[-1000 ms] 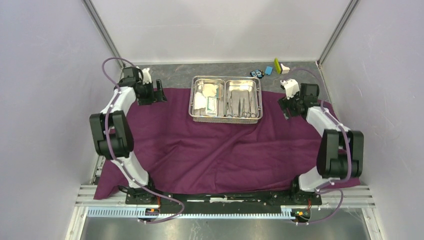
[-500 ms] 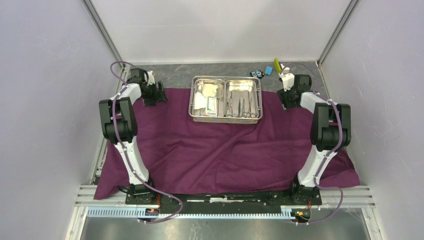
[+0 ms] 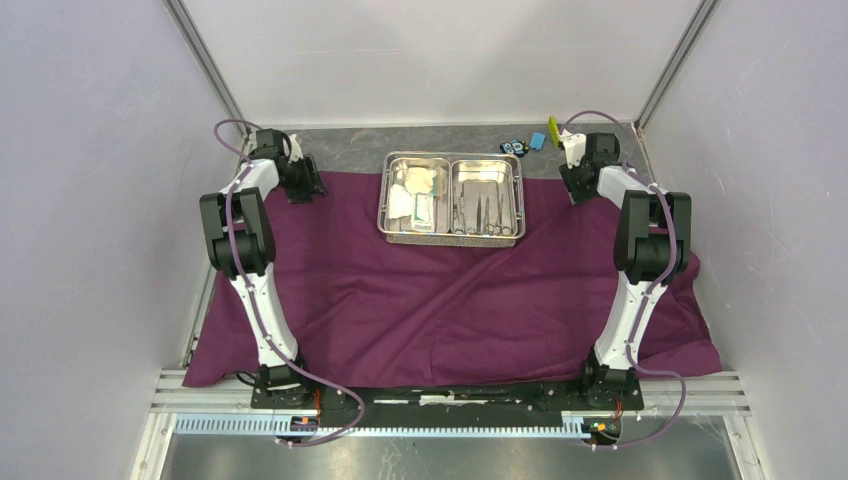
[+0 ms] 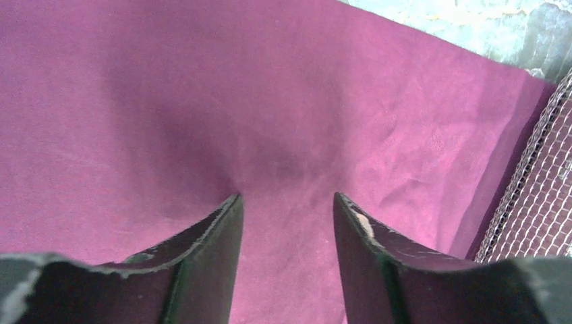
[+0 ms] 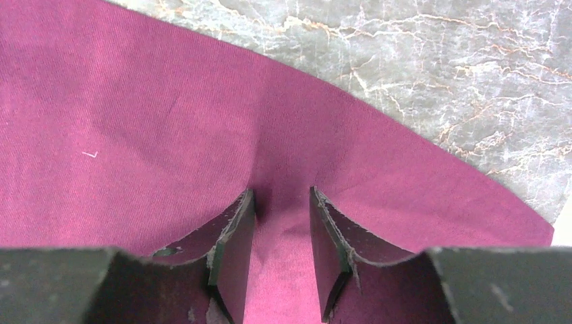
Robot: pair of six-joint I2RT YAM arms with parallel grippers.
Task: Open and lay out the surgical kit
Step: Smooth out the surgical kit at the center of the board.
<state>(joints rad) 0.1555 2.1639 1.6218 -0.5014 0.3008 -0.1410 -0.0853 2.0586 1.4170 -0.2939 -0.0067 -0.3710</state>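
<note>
Cloth: we saw the purple cloth (image 3: 440, 300) spread open over the bench (image 3: 350, 150), wrinkled across its middle.
Tray: the tray (image 3: 450, 240) sat at the cloth's far edge with the instruments (image 3: 485, 210) and the packet (image 3: 422, 208) inside it.
Progress: we judged the unwrapping done, with the unloading left.
Left pincer: the left pincer (image 4: 287, 199) was spread, tips on the cloth, pinching nothing.
Right pincer: the right pincer (image 5: 282, 192) was narrowly parted around a raised crease; we could not tell whether it gripped.
Views: only the overhead view showed the whole tray; only the wrist views showed the finger gaps.

White-and-black arms (image 3: 238, 236), lilac cables (image 3: 229, 123), dark scuffed end effector fingers (image 4: 202, 270)
</note>
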